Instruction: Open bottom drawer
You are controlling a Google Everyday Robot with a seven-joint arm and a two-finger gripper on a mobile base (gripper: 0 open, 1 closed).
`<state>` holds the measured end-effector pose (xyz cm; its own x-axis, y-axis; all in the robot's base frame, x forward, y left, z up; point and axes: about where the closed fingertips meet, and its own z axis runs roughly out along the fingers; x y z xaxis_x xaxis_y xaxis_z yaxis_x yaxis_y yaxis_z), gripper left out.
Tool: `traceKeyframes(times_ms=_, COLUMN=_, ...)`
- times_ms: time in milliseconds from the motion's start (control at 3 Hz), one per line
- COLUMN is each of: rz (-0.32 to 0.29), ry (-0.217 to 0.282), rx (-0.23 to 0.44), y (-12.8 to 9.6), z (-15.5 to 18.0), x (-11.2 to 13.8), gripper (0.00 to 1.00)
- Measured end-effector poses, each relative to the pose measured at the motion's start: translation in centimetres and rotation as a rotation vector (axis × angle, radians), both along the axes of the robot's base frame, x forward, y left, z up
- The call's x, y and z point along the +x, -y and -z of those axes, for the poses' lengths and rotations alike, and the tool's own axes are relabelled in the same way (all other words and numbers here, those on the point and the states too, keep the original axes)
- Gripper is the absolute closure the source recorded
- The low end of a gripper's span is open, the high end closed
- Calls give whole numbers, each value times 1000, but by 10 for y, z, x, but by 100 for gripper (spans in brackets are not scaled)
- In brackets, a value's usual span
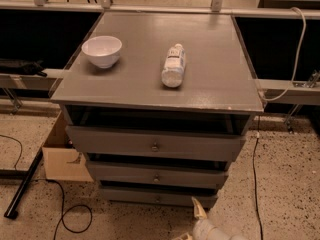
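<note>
The grey cabinet has three drawers stacked under its top. The bottom drawer (157, 196) is the lowest and shortest front, with a small round knob (158, 200) at centre; it looks closed or nearly so. Above it are the middle drawer (156, 175) and the wide top drawer (155, 144). My gripper (200, 218) shows at the bottom edge of the camera view, pale and pointing up, just below and right of the bottom drawer's front, apart from the knob.
A white bowl (102, 50) and a lying plastic bottle (173, 65) rest on the cabinet top (210, 79). A cardboard box (62, 156) stands left of the cabinet. Black cables (65, 211) and a black pole (25, 184) lie on the speckled floor; a cable (254, 154) hangs right.
</note>
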<state>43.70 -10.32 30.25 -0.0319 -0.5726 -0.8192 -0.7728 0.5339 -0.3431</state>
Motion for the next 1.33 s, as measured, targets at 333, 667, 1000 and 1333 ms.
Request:
traceKeyframes(times_ms=333, rz=-9, ry=0, rx=-5, y=-5, z=1, x=3, gripper=0)
traceKeyframes(times_ms=667, rz=-1, ry=36, rx=-67, y=-15, z=-3, x=5, gripper=0)
traceKeyframes(times_ms=1000, rz=-3, ry=94, rx=-188, y=-33, z=-3, x=3, gripper=0)
traceKeyframes(times_ms=1333, rz=58, ry=89, rx=-238, y=-16, z=3, x=11, gripper=0)
